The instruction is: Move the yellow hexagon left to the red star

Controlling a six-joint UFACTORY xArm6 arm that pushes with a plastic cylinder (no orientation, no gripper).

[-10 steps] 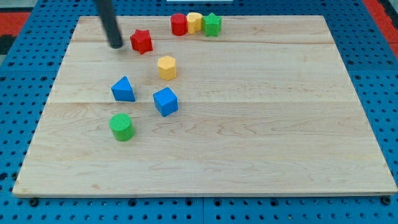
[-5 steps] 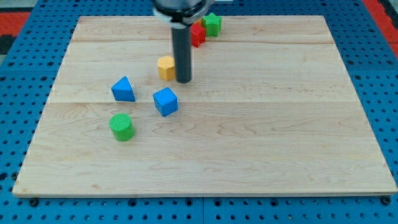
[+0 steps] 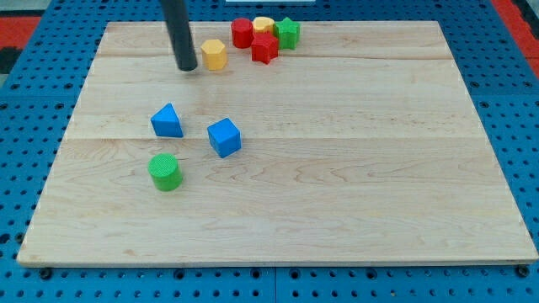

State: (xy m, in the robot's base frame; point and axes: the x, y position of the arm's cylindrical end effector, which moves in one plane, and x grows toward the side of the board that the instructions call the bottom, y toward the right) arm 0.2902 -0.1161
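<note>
Just left of the yellow hexagon (image 3: 214,55) sits my tip (image 3: 187,67), a bare rod gripping nothing; the red star (image 3: 264,48) lies beyond, rightward.

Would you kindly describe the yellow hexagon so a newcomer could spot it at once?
On the wooden board, look near the view's top edge, left of the clustered blocks. The yellow hexagon sits alone just right of my tip, with the red star further right.
</note>
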